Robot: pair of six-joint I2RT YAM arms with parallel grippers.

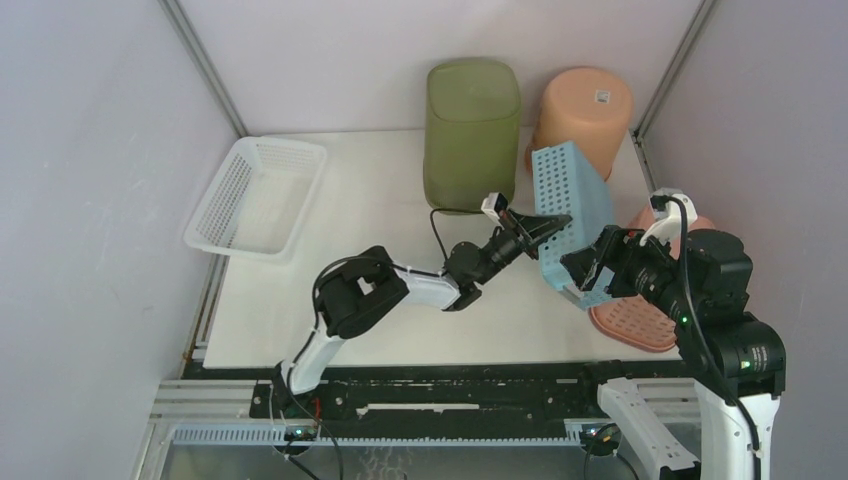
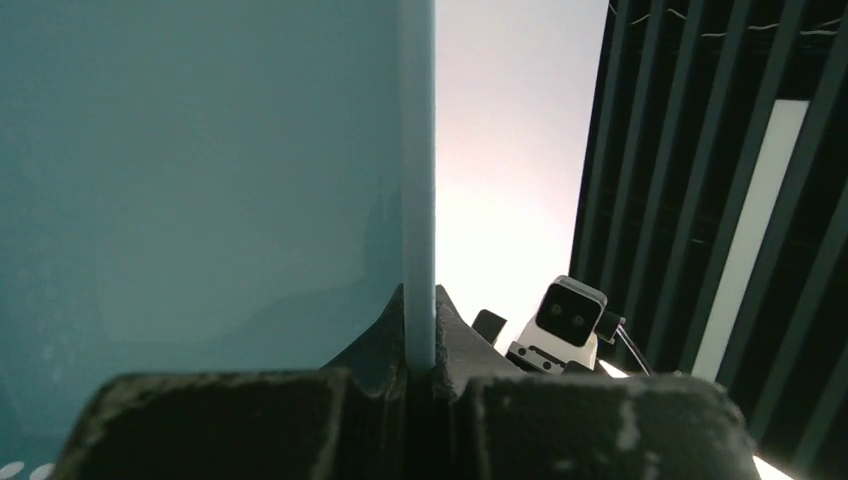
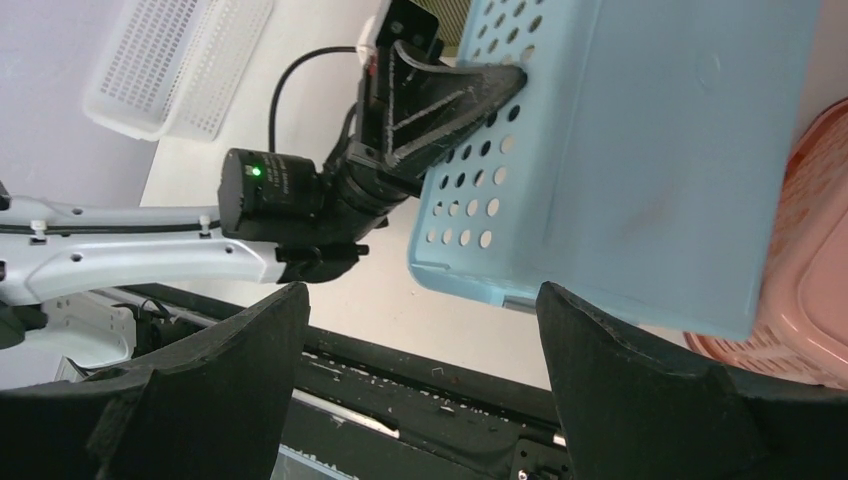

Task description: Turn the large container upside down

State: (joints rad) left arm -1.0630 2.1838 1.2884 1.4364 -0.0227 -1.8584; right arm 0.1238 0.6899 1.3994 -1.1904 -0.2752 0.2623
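Blue basket (image 1: 572, 190) tipped steeply on edge.
Left gripper (image 1: 548, 226) clamps its perforated wall; right gripper (image 3: 418, 295) gapes wide just beside it, holding nothing.

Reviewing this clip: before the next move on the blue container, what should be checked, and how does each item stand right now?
1. Left gripper clamped on the wall of the blue container: ok, shut on it.
2. Right gripper holding the container: not ok. It is open, with the container's edge ahead of its fingers.
3. Container turned over: not ok. It stands tilted on end.
4. Lower edge clear of the pink basket: cannot tell.
5. Clear of the green bin behind: ok, apart.
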